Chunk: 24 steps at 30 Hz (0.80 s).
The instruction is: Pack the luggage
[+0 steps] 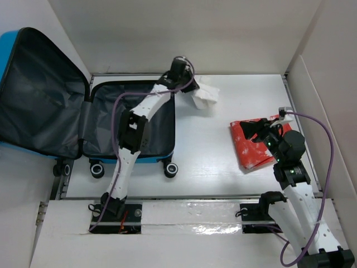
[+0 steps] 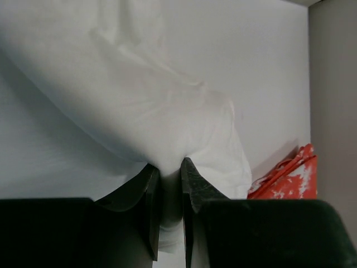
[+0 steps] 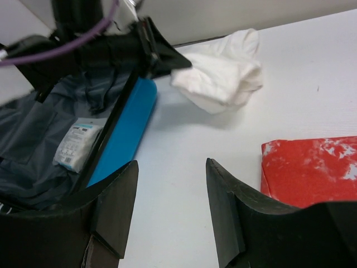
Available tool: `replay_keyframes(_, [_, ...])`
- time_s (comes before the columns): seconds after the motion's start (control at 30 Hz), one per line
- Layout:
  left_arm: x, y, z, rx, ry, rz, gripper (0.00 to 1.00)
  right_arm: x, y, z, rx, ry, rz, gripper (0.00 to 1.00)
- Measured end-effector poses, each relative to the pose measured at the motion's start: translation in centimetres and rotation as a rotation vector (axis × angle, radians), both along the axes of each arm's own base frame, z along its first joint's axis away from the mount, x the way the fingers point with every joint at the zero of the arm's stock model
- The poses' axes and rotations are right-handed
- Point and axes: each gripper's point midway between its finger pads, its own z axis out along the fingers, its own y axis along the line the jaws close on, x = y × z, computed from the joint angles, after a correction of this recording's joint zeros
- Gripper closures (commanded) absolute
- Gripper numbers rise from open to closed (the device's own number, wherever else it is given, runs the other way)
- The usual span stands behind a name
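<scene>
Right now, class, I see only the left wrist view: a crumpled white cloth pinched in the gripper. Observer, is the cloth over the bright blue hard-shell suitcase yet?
Observer: No. The left gripper holds the crumpled white cloth over the white table, just right of the open bright blue hard-shell suitcase.
Operator: What faces the cloth?
Observer: The suitcase's nearer half, its dark grey lining facing up.
Operator: And the right arm?
Observer: The right gripper is open, close to a flat red, white-speckled packet.
</scene>
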Motion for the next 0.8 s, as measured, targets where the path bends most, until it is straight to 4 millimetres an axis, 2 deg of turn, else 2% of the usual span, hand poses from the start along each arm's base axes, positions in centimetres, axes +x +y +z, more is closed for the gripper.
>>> replay_keyframes(0.1, [1.5,3.0,5.0,-0.037,-0.064,-0.045,1.00,0.1,0.0,-0.1,-0.001,0.002,0.000,0.43])
replay_keyframes(0.2, [1.7,7.1,9.4,-0.059,-0.106,-0.073,1.00,0.2,0.0,-0.1,-0.001,0.003,0.000,0.43])
replay_keyframes(0.3, [0.9,11.4,13.2,-0.065,-0.150,-0.096,1.00,0.3,0.0,-0.1,-0.001,0.002,0.001,0.43])
replay_keyframes(0.4, [-1.3,15.7,15.0,-0.060,-0.161,-0.110,1.00,0.3,0.1,-0.1,-0.001,0.003,0.002,0.43])
replay_keyframes(0.5, [-4.9,18.8,14.5,-0.043,-0.130,-0.126,1.00,0.3,0.1,-0.1,-0.001,0.001,0.005,0.43])
replay_keyframes(0.57, [-6.9,20.3,13.1,-0.027,-0.102,-0.124,1.00,0.3,0.1,-0.1,-0.001,0.000,0.004,0.43])
replay_keyframes(0.67, [-10.1,23.5,9.7,-0.009,-0.028,-0.080,1.00,0.2,0.2,-0.1,-0.001,0.001,0.009,0.42])
replay_keyframes(0.8, [-12.8,28.8,4.2,-0.005,0.081,0.046,1.00,0.1,0.2,-0.1,-0.007,-0.003,0.015,0.42])
